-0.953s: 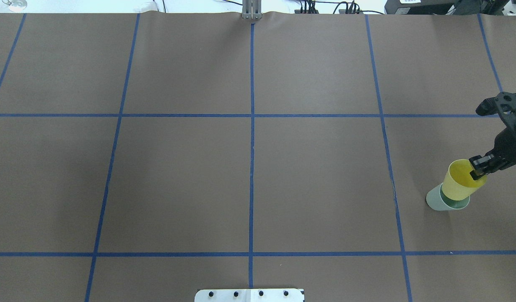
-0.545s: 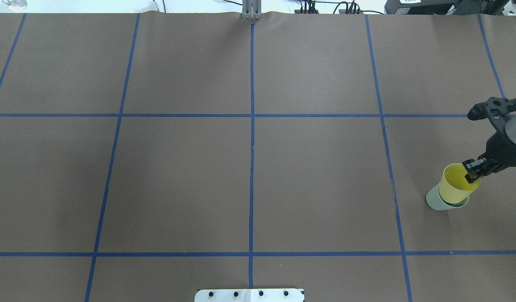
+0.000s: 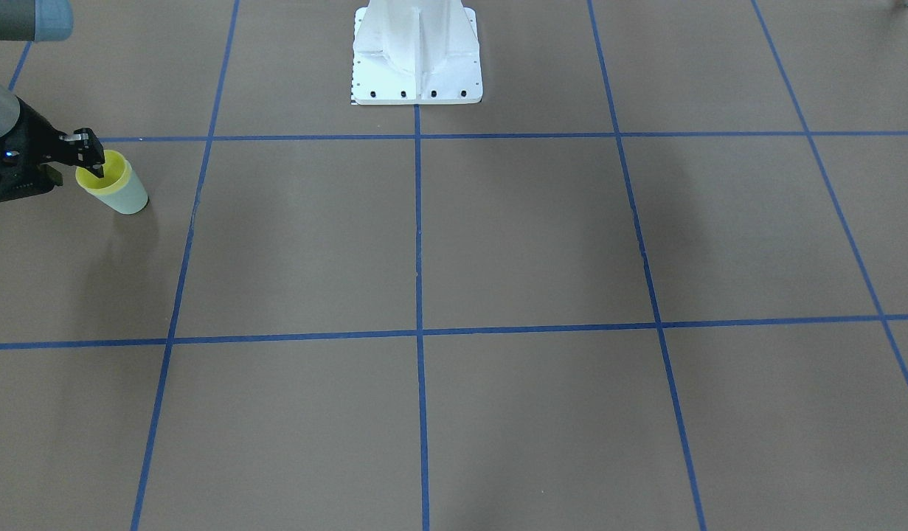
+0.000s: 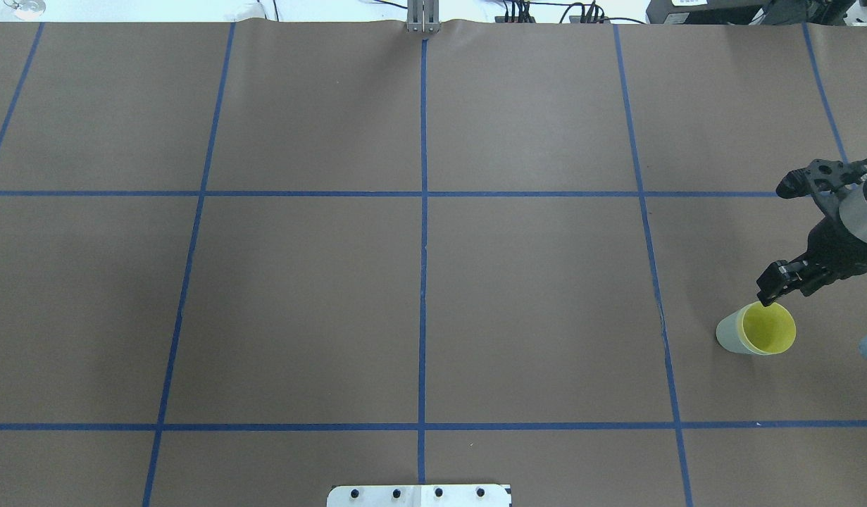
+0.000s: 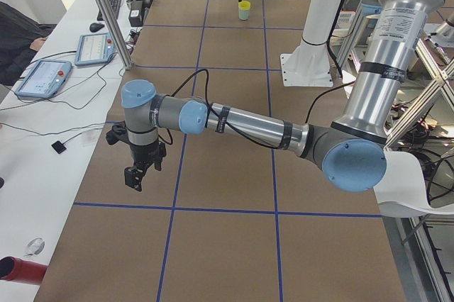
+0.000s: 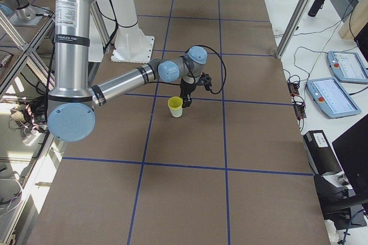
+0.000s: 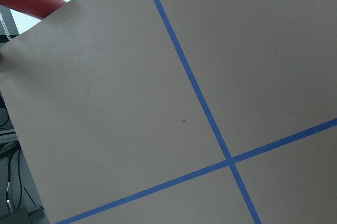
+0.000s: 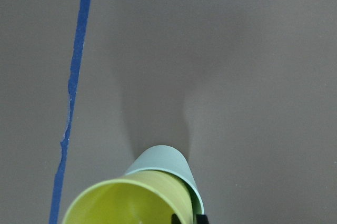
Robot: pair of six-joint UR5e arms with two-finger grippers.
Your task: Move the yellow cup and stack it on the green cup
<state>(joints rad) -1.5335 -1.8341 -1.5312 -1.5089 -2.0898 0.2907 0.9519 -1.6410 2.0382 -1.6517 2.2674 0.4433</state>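
Observation:
The yellow cup (image 4: 765,331) sits upright, nested inside the green cup (image 4: 727,336), at the table's right side. Only the yellow rim and inside show above the green wall. Both cups also show in the front view, yellow (image 3: 99,175) and green (image 3: 129,198), and in the right wrist view, yellow (image 8: 126,203) and green (image 8: 163,158). My right gripper (image 4: 766,299) is opening at the yellow cup's far rim, one finger inside and one outside. My left gripper (image 5: 133,180) hangs low over bare table at the far left; it is open.
The brown table cover is marked with a blue tape grid (image 4: 423,211). The white robot base plate (image 3: 417,51) stands at the near middle edge. Side benches with tablets (image 6: 345,67) and cables lie beyond the table's ends.
The yellow cup, tilted and half raised before, has gone straight down into the green cup. My right gripper moved down and left with it.

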